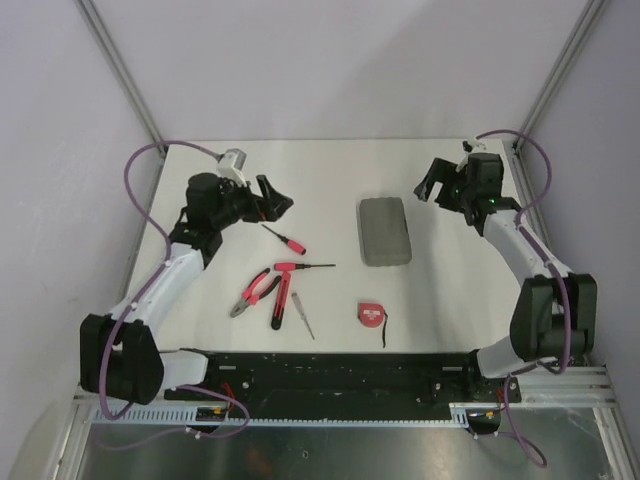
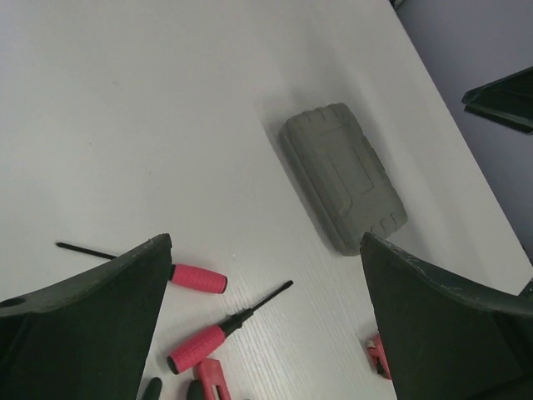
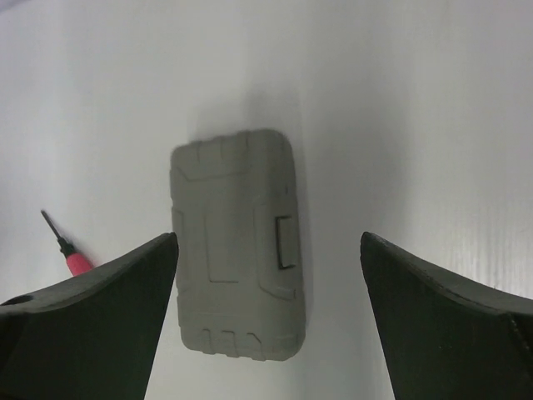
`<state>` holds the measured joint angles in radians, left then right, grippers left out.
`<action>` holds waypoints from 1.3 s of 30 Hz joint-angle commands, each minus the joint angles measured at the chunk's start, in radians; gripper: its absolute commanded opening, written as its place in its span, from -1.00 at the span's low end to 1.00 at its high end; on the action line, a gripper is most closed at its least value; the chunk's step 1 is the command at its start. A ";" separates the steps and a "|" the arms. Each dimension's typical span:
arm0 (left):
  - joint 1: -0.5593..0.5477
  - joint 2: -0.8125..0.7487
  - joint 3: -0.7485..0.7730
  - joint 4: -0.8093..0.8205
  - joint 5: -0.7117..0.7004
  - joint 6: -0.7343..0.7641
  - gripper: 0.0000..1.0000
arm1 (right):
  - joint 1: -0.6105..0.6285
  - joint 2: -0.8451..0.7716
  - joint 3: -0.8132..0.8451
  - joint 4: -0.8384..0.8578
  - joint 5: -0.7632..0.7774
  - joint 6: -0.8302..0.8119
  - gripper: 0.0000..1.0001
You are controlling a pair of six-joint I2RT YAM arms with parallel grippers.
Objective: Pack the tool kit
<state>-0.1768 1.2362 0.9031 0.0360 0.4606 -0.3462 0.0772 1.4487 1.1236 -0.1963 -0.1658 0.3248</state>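
1. Progress looks to be nil: the grey case [image 1: 384, 231] lies flat on the table [image 1: 320, 160] with its lid down, a little right of the middle, and nothing is in it that I can see
2. Tools are all loose on the table, mostly to the left of the case and nearer the arm bases: a small red-handled screwdriver [image 1: 284, 240], a second red screwdriver [image 1: 300, 267] with a dark shaft, the pliers [image 1: 255, 290], a black-and-red utility knife lying just beside the pliers, a slim grey tool, and the tape measure [image 1: 371, 313] nearest the case
3. The left gripper [image 1: 275, 200] hovers above the table to the left of the case, over the far end of the tool scatter; its jaws are spread wide with nothing between them
4. The right gripper [image 1: 432, 180] hangs off the case's far right corner, jaws likewise spread and empty, its camera looking straight down on the lid
5. What is left, as I judge it, is the whole job: get the lid open, seat each of the six tools in the case, then close it up again
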 commanded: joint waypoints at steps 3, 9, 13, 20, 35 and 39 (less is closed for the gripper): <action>-0.071 0.077 0.071 0.032 -0.229 -0.205 0.99 | 0.036 0.136 0.028 -0.004 -0.071 0.098 0.88; -0.079 0.123 0.070 0.028 -0.332 -0.293 0.99 | 0.070 0.254 0.028 -0.045 -0.124 0.167 0.67; -0.071 0.117 0.064 0.027 -0.374 -0.239 0.99 | 0.098 0.309 0.030 -0.021 -0.155 0.203 0.55; -0.025 0.137 0.026 0.032 -0.194 -0.158 0.99 | 0.204 0.345 0.029 -0.036 -0.100 0.211 0.44; -0.217 0.529 0.223 0.037 -0.077 -0.118 0.99 | 0.363 0.303 0.029 -0.065 0.136 0.167 0.34; -0.231 0.611 0.296 0.037 -0.112 -0.121 0.99 | 0.339 0.264 0.028 -0.042 0.095 0.194 0.50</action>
<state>-0.3996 1.8000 1.1084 0.0418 0.4110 -0.4793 0.4412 1.7828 1.1404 -0.2440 -0.0864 0.5083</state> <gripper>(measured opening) 0.994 0.721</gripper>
